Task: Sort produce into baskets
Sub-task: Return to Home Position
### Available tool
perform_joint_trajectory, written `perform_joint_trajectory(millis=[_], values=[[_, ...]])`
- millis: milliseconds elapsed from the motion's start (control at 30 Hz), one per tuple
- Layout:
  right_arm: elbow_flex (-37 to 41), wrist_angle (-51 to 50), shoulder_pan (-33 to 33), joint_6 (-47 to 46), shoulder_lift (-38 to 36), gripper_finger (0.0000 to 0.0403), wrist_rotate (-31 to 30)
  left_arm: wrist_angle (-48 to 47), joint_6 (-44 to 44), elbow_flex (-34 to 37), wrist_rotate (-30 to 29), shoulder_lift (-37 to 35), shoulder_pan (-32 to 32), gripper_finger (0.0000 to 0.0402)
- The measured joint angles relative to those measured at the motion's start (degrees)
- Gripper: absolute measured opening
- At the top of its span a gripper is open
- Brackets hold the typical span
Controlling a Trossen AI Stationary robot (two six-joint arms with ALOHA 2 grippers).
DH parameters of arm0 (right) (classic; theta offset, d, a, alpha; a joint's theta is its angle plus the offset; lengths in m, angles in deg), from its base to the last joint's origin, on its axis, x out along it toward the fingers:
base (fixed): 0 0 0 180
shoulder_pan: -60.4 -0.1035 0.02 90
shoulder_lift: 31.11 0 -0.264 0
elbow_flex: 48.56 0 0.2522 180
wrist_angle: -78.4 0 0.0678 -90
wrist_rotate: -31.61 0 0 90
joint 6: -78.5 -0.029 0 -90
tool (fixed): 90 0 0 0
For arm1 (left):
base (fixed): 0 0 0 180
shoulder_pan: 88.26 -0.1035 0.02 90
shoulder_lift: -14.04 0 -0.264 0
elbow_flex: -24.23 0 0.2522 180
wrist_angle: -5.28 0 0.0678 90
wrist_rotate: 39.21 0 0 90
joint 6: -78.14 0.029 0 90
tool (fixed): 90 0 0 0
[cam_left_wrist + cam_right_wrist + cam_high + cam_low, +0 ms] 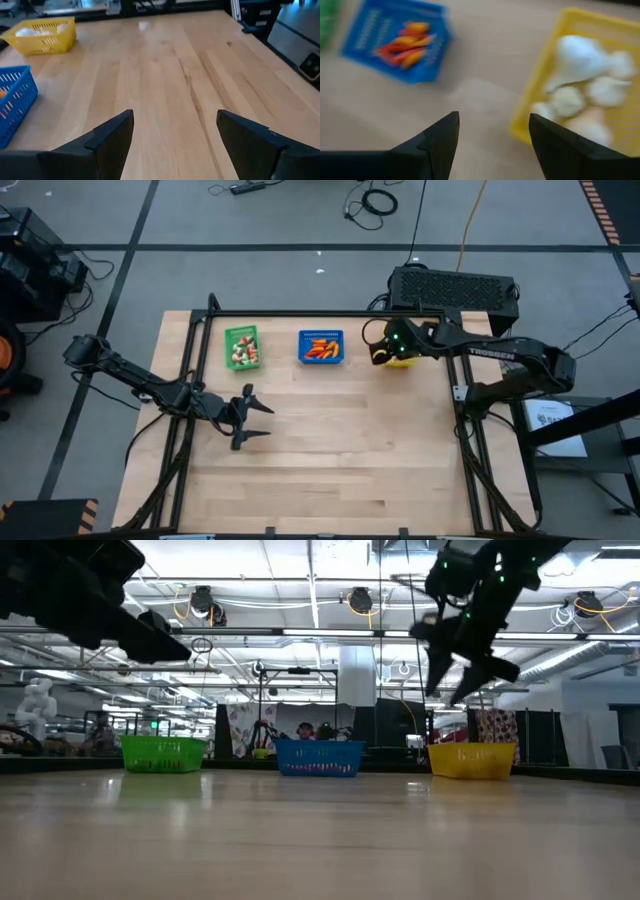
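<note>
Wooden table point(330, 470): the left gripper point(267, 421) hovers over the left-middle area, fingers spread wide, holding nothing. Farther back, three baskets sit in a row along the far edge. The green basket point(242, 347) holds mixed green-tan-red bits point(240, 356). The blue basket point(321, 347) holds red and orange pieces point(402, 45). The yellow basket point(472, 760) holds white garlic bulbs point(580, 60). The right gripper point(492, 125) hangs raised above the yellow basket, fingers apart, empty.

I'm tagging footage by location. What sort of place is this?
Likely a robotics lab in an industrial hall: a high open ceiling with strip lights, loose cables on a tape-marked grey floor, and a metal-framed wooden table.
</note>
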Motion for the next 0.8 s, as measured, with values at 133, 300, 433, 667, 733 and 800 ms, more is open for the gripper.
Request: perform_joint_trajectory(millis=[133,300,433,667,733,800], values=[[-2.0,3.0,-4.2,1.0,0.0,0.0230,1.2,2.0,0.1,0.0,-2.2,0.0,0.0,0.0294],[-3.5,10.2,-9.9,2.7,0.0,0.0230,0.7,2.4,0.2,0.0,-5.6,0.0,0.0,0.0294],[-4.3,15.6,-14.7,4.1,0.0,0.0230,0.2,2.3,0.3,-0.2,-5.7,-0.4,0.0,0.0294],[-5.3,19.3,-23.3,6.0,0.0,0.0230,-1.1,-3.2,0.3,-3.0,-5.7,-5.4,0.0,0.0294],[-5.3,19.5,-26.1,6.8,0.0,0.0230,-3.9,-4.5,0.3,-3.1,-5.7,-7.5,0.0,0.0294],[-5.3,19.5,-29.5,7.5,0.0,0.0230,-8.6,-5.9,0.3,-3.1,-5.7,-9.4,0.0,0.0294]])
